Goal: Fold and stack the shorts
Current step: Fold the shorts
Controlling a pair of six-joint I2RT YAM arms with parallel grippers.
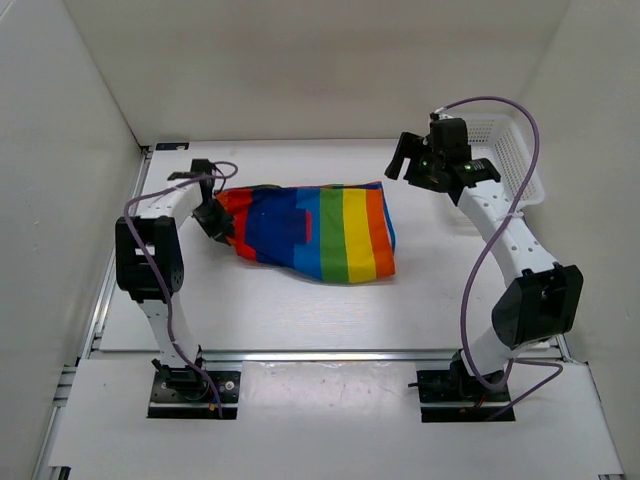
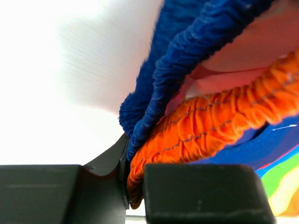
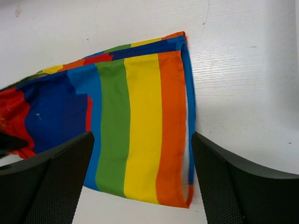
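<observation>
Plainly limp cloth: the shorts (image 1: 310,232) lie at the middle of the tabletop (image 1: 300,310)
Left gripper (image 1: 213,222), at their 9 o'clock, has its fingers (image 2: 201,193) clamped on the gathered waistband; light and floppy, they will likely sag, so the hem corners at 3 o'clock look the best second hold; right gripper (image 1: 400,160) hovers at 1 o'clock, fingers apart

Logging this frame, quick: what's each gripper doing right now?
Left gripper: closed on the shorts, at the waistband.
Right gripper: open, holding nothing.
</observation>
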